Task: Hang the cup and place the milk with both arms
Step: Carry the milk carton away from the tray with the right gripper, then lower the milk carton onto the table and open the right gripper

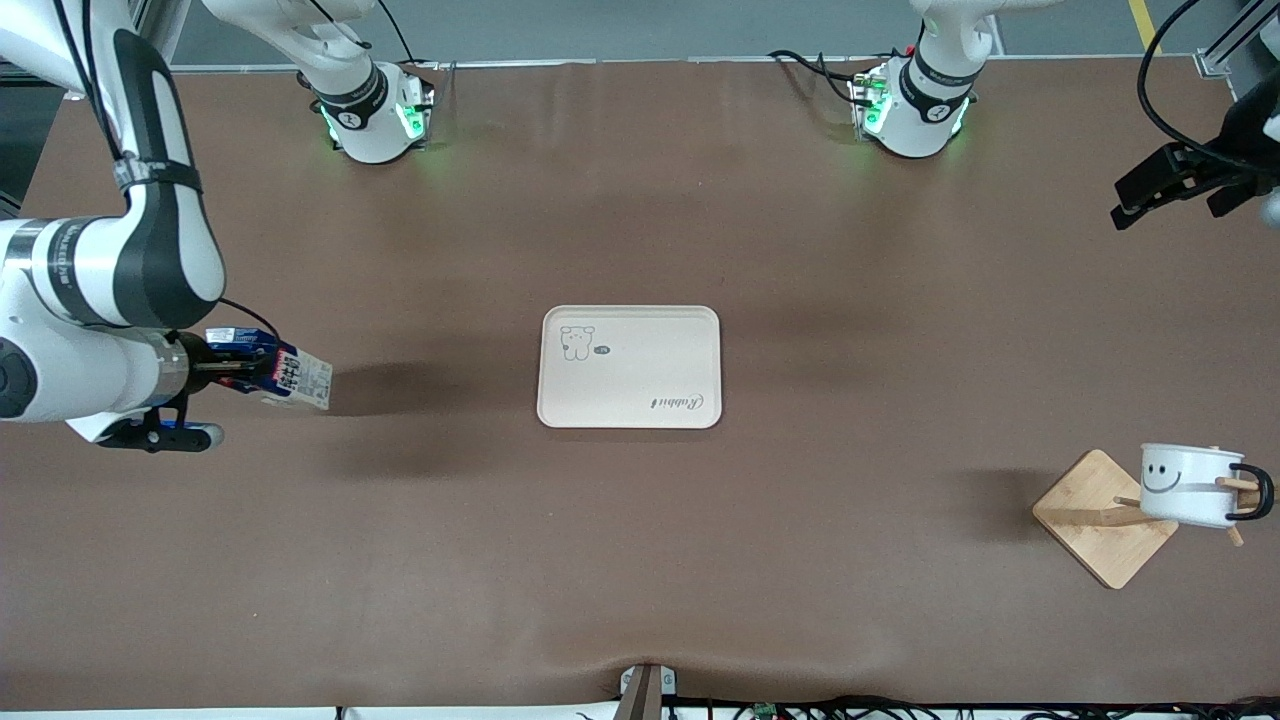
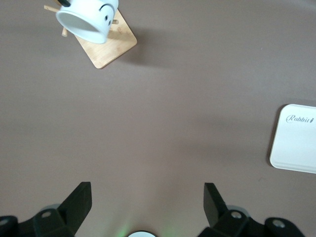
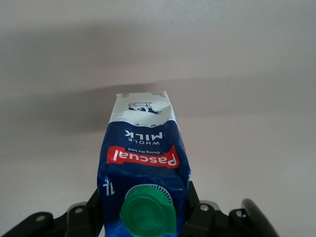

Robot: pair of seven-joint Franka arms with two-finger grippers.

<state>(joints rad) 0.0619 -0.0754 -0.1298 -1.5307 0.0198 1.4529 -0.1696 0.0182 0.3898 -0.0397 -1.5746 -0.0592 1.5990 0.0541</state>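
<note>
The right gripper, black and two-fingered, is seen closed around the top of the small dark blue gable-top milk carton with a round green cap, which is held tilted in the air over the brown worktop at the right arm's end. In the right wrist view the milk carton is shown gripped just beside its cap, a black finger pressed to each side and the white lower part pointing away from the camera.

The left gripper, also black, is pictured raised over the worktop at the left arm's end, near the edge of the front view. In the left wrist view the left gripper is seen spread wide with nothing held, bare worktop showing between its two fingers.

The small white mug with a black loop handle and a black smiley face is seen hung by its handle on a peg of the light wooden rack with a square base, which stands toward the left arm's end and nearer the front camera than the left gripper. A cream rectangular tray with rounded corners, a small bear drawing and script lettering is set at the middle of the worktop, well apart from both grippers.
</note>
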